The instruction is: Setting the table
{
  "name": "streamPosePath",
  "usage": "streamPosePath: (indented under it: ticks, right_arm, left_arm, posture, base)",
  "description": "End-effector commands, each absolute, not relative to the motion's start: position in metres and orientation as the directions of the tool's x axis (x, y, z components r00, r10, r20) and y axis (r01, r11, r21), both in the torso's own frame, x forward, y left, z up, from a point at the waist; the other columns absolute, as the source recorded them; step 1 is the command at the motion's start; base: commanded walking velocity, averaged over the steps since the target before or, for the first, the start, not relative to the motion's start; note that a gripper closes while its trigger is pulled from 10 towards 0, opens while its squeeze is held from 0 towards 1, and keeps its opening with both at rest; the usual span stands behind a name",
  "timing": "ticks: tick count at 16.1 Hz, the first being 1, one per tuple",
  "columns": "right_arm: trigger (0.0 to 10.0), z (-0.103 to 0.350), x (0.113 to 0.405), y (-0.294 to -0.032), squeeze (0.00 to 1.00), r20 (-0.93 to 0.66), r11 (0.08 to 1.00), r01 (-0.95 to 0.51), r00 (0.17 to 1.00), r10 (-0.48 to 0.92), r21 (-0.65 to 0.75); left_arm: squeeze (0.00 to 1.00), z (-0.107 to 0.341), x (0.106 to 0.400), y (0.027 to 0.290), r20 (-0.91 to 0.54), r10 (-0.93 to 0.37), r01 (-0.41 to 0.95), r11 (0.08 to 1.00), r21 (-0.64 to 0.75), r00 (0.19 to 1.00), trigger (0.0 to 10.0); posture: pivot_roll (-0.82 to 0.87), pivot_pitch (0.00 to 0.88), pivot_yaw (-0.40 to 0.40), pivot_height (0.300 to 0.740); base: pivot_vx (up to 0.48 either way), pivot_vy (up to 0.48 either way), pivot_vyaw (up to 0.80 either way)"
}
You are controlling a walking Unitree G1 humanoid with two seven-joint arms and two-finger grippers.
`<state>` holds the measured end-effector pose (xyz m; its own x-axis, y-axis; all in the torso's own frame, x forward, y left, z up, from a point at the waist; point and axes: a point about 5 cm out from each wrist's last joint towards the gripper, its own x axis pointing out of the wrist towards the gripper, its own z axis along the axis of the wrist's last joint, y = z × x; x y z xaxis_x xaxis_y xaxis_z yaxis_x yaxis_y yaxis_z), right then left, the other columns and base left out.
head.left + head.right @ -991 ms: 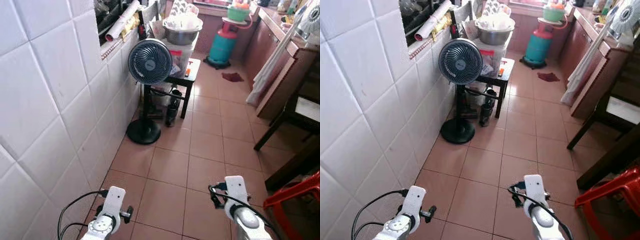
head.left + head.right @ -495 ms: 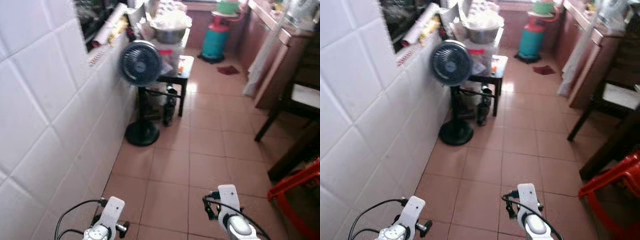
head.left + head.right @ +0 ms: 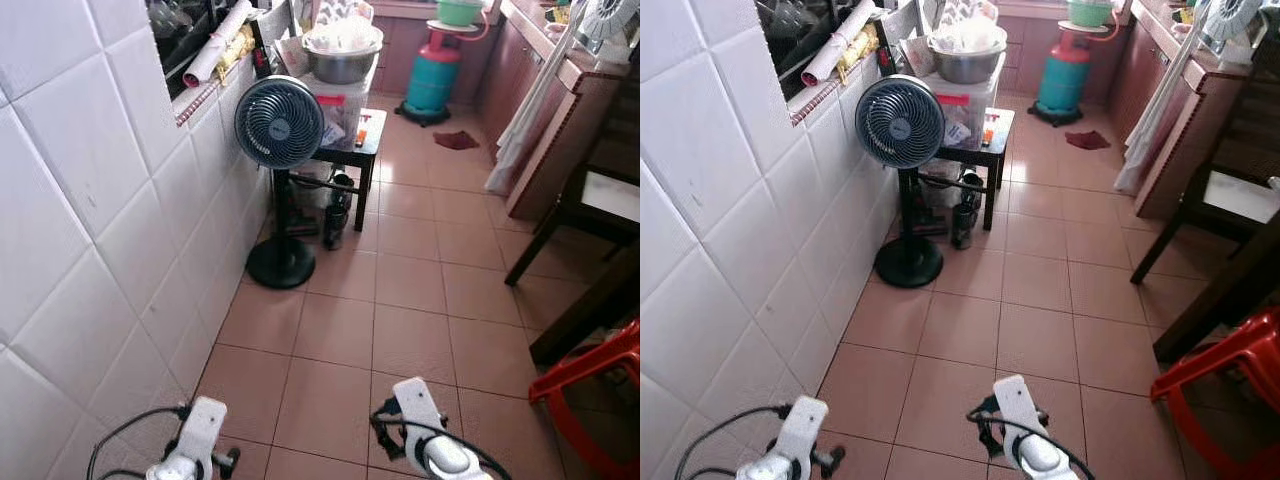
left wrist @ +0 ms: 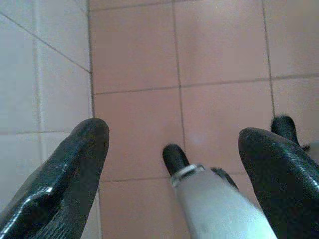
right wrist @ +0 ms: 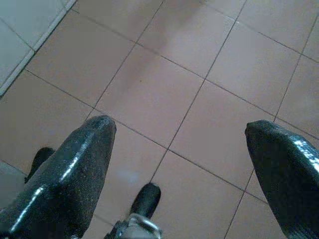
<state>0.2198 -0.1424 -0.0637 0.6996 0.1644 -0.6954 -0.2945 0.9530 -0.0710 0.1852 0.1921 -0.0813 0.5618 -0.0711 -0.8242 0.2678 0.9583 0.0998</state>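
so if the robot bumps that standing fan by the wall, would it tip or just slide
The fan probably tips rather than slides: its big head sits high on a thin pole. The round base is wide and flat on the tile floor, which likely helps a little. A cluttered small table stands close behind it, so a fall might catch there.

White-tiled wall (image 3: 90, 200), terracotta floor (image 3: 400, 300)

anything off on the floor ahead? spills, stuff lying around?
One thing: a dark red rag lies crumpled on the floor tiles near the teal gas cylinder. No spill that I can make out. The standing fan is upright by the tiled wall.
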Motion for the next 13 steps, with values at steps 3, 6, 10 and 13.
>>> streamPosePath:
  ticks: [3,6,10,13]
  right_arm:
    - [10.0,-0.067,0.216,-0.141,0.0,-0.711,0.95,-0.303,0.683,0.163,-0.073]
    - [10.0,-0.07,0.209,-0.143,0.0,-0.725,0.937,-0.338,0.667,0.173,-0.087]
    - [10.0,-0.072,0.205,-0.146,0.0,-0.735,0.932,-0.349,0.656,0.171,-0.095]
    - [10.0,-0.072,0.205,-0.146,0.0,-0.735,0.932,-0.349,0.656,0.171,-0.095]
  left_arm:
    - [0.0,-0.083,0.184,0.185,-0.831,-0.096,0.289,0.954,0.08,0.548,10.0]
    - [0.0,-0.082,0.188,0.181,-0.832,-0.1,0.307,0.948,0.087,0.545,10.0]
    - [0.0,-0.079,0.197,0.172,-0.835,-0.102,0.328,0.94,0.098,0.541,10.0]
    - [0.0,-0.079,0.197,0.172,-0.835,-0.102,0.328,0.94,0.098,0.541,10.0]
  posture:
    - [0.15,0.0,-0.051,0.74]
    - [0.15,0.0,-0.054,0.74]
    - [0.15,0.0,-0.051,0.74]
    - [0.15,0.0,-0.051,0.74]
  base:
    - [0.245,0.0,-0.8]
    - [0.273,0.0,-0.29]
    - [0.285,0.0,0.0]
    - [0.289,0.0,0.0]
